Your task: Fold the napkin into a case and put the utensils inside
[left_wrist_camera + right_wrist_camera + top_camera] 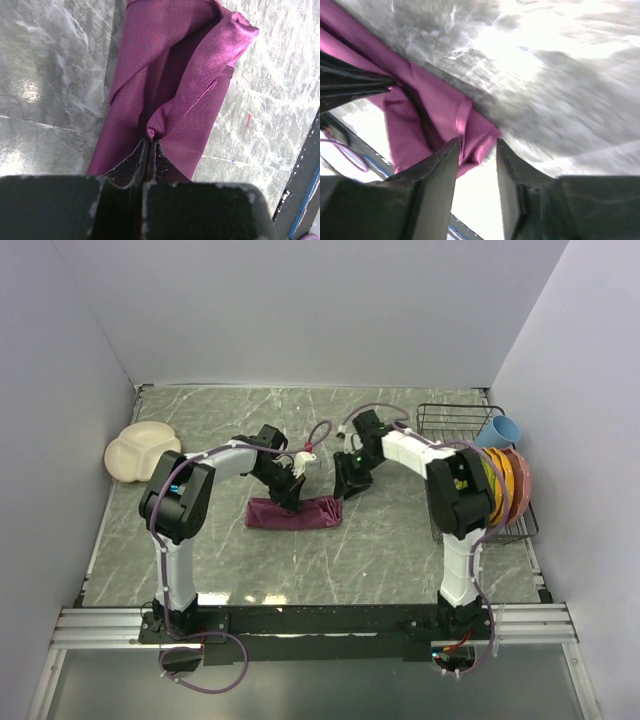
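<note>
Top external view is showing the napkin lying near the middle of the tabletop as a narrow maroon-purple strip, its long side running roughly parallel to the near edge. The left arm is rising from its base at the near edge, bending sharply at the elbow and stretching its forearm rightward, so that the left gripper is pointing down onto the middle of the strip. In the left wrist view its fingers are pressing together on a small raised pinch of the cloth, with a loose upper fold bulging beyond them. The right arm is mirroring that pose, folding at the elbow beside the wire rack at the right edge and reaching leftward, with the right gripper hanging tilted at the strip's right end. In the right wrist view its fingers are standing apart, gripping nothing, while a hemmed corner of the cloth is showing just past the gap. A cream divided plate is sitting by the far left corner.
</note>
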Tool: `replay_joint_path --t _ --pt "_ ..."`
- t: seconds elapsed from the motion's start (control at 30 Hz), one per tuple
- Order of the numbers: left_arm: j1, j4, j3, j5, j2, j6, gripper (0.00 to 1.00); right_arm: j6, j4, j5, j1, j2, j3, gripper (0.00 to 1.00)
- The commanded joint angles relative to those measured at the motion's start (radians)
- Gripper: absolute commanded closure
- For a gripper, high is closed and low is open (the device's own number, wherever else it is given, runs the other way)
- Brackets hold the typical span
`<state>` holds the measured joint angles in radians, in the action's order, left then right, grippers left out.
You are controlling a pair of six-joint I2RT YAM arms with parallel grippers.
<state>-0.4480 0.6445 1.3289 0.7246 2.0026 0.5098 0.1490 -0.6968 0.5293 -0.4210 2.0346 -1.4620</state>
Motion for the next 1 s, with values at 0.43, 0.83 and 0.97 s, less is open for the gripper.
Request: replay_joint_path --t 0.43,0.83,0.97 --pt "0.031 0.159 0.167 0.033 0.157 0.012 0.96 -0.261 0.368 0.034 -0.091 -0.32 0.227 0.3" --pt "0.045 0.213 0.224 0.027 0.222 0.036 0.96 -0.707 0.462 -0.101 -0.242 -0.367 0.299 0.32" --pt "0.046 0.225 0.233 0.025 0.231 0.042 0.96 -0.79 0.431 -0.107 -0.282 -0.321 0.264 0.33"
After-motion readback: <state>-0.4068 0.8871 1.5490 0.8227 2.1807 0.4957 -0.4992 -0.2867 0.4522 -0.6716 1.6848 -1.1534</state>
